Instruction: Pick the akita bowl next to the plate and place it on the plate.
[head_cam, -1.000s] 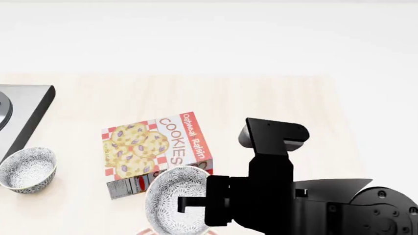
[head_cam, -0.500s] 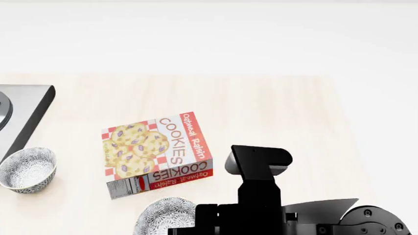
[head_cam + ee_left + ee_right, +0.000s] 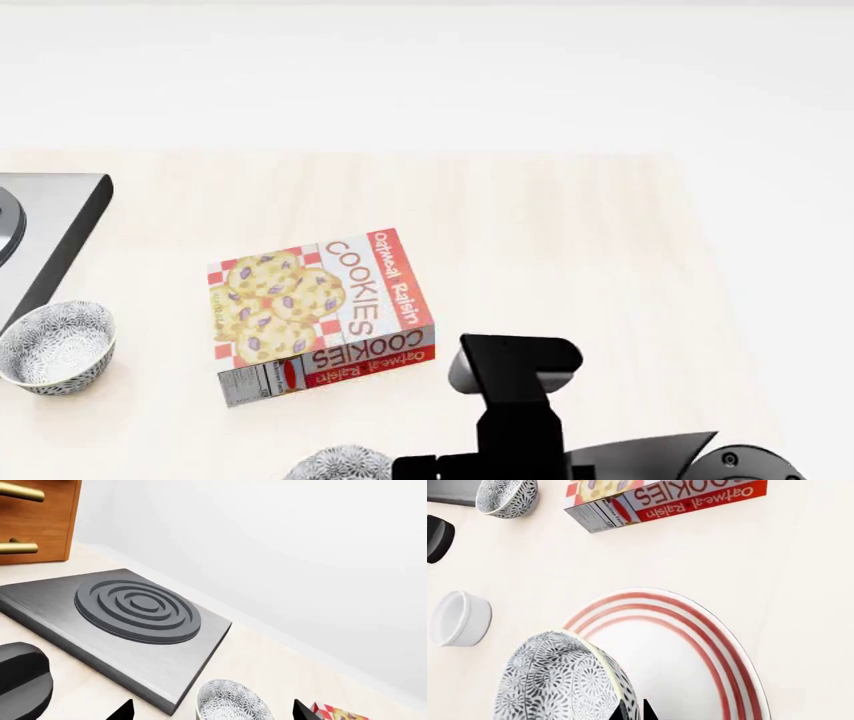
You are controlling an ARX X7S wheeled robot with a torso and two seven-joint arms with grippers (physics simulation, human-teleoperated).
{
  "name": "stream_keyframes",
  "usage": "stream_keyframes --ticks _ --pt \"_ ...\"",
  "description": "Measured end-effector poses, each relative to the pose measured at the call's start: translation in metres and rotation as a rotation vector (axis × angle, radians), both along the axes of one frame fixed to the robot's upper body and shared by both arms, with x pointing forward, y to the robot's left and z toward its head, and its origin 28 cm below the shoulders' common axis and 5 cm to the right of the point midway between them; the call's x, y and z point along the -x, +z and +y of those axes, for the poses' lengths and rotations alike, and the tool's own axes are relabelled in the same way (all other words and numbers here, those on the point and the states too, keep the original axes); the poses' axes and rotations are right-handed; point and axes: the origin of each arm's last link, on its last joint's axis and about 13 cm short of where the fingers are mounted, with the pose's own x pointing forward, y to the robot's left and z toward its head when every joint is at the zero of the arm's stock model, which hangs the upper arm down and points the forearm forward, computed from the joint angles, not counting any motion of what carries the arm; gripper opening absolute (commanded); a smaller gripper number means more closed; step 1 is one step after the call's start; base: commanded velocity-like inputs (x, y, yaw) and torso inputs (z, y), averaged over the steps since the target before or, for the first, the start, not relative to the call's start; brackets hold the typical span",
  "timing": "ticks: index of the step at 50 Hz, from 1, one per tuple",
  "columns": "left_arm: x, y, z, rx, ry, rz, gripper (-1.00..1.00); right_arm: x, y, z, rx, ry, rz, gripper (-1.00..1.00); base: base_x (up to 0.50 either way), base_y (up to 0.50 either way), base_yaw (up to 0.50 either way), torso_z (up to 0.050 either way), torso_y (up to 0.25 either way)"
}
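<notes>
Left wrist view: hob and bowl on table.
Grey stove plate [image 3: 127,625] with concentric rings lies flat; patterned bowl [image 3: 231,702] just beside its corner; wooden drawers [image 3: 33,520] behind.

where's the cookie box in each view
Head view: the cookie box lies flat at centre-left of the table.
Right wrist view: only its front edge shows, at the top.
Left wrist view: just a corner at the bottom edge.
Shared landmark: the spare patterned bowl beside it.
</notes>
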Motion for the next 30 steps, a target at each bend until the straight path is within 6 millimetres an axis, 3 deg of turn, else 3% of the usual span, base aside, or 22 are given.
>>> stream_keyframes --ticks 30 --pt "0.001 0.001 0.000 0.000 0.000 -0.001 1.00 -0.002 -0.014 0.001 0.025 0.001 0.014 -1.00 0.00 0.00 0.00 0.000 0.000"
